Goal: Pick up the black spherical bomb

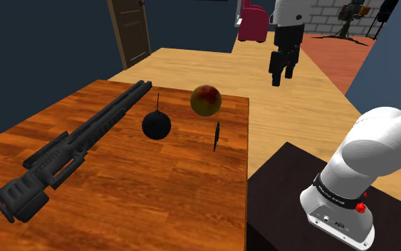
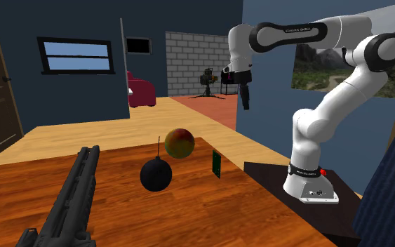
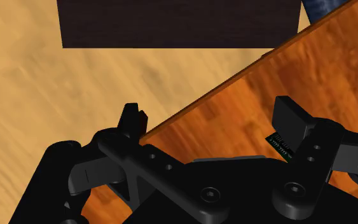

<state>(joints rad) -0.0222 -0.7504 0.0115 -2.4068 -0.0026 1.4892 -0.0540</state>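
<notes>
Black round bomb [image 1: 156, 125], thin fuse pointing up: on wooden tabletop [image 1: 156, 203], between long gun [image 1: 70, 146] and small green card [image 1: 217, 135], red-green fruit [image 1: 206, 100] near. Gripper [image 1: 283, 71]: empty, fingers spread apart, high over the floor beyond tabletop's edge, well apart from bomb

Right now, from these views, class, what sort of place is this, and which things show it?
Probably a living room in a house: there is a red armchair, a panelled wooden door and a window.
</notes>
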